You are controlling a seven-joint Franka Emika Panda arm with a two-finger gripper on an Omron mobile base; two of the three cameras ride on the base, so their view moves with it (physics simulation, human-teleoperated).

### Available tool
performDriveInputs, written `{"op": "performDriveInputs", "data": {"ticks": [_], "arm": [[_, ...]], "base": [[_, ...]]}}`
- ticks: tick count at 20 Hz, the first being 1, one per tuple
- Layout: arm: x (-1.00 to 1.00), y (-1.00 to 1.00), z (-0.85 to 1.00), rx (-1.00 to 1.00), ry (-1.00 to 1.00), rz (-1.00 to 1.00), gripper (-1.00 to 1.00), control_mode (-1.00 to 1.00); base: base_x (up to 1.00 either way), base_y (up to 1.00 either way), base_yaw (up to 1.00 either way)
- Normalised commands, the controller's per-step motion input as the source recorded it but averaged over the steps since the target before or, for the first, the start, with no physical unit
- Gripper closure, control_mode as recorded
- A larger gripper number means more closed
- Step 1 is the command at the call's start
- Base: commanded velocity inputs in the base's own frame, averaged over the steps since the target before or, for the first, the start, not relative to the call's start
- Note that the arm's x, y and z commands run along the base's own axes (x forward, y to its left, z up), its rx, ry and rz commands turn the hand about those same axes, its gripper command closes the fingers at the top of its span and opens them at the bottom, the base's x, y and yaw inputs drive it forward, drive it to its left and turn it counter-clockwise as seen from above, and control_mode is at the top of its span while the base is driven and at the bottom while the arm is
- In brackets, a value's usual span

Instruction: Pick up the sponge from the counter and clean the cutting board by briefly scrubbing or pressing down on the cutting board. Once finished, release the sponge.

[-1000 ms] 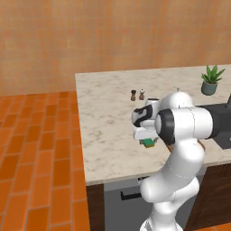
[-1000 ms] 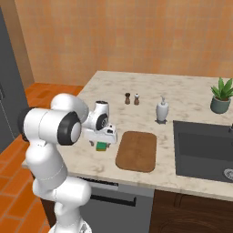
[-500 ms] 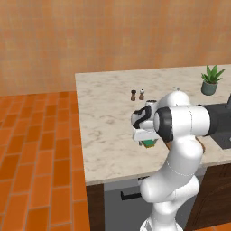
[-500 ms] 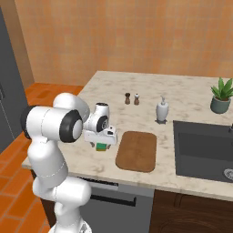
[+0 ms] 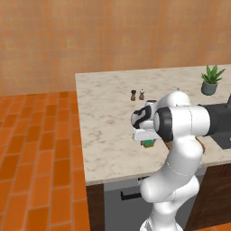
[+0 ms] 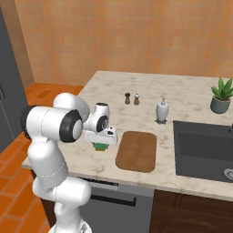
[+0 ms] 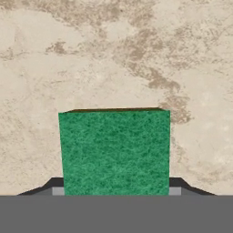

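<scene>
The green sponge (image 7: 116,152) sits between my two fingertips, its sides touching them, right on the marbled counter (image 7: 136,54). From the base views the sponge (image 5: 148,143) (image 6: 99,146) rests just under my gripper (image 5: 147,140) (image 6: 99,143), on the counter (image 6: 182,91) near its front edge. My gripper (image 7: 116,193) is shut on the sponge. The brown wooden cutting board (image 6: 136,150) lies flat to the right of the hand, a short gap away, with nothing on it.
Two small shakers (image 6: 132,98) (image 5: 137,94) stand farther back on the counter. A white soap dispenser (image 6: 162,110) is behind the board, a dark sink (image 6: 205,150) to its right, a potted plant (image 6: 221,95) at the far corner. Orange tiled floor (image 5: 36,149) lies left.
The hand and the sponge stay in nearly the same spot. The arm's upper links have shifted slightly, the hand has sunk a little and the fingers have closed in on the sponge.
</scene>
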Motion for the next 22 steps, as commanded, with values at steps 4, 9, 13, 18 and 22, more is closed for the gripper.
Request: {"op": "performDriveInputs", "data": {"ticks": [4,9,13,18,22], "arm": [[0.00,-0.21,0.31,0.00,-0.01,0.00,1.00,-1.00],[-0.32,-0.97,0.86,0.03,-0.03,0.00,1.00,-1.00],[-0.19,-1.00,0.26,0.05,0.00,-0.03,1.00,-1.00],[0.08,-0.35,-0.58,0.00,0.07,0.00,1.00,-1.00],[0.01,-0.67,-0.64,0.00,0.03,-0.04,1.00,-1.00]], "base": [[0.00,0.00,0.00],[0.00,0.00,0.00],[0.00,0.00,0.00],[0.00,0.00,0.00],[0.00,0.00,0.00]]}}
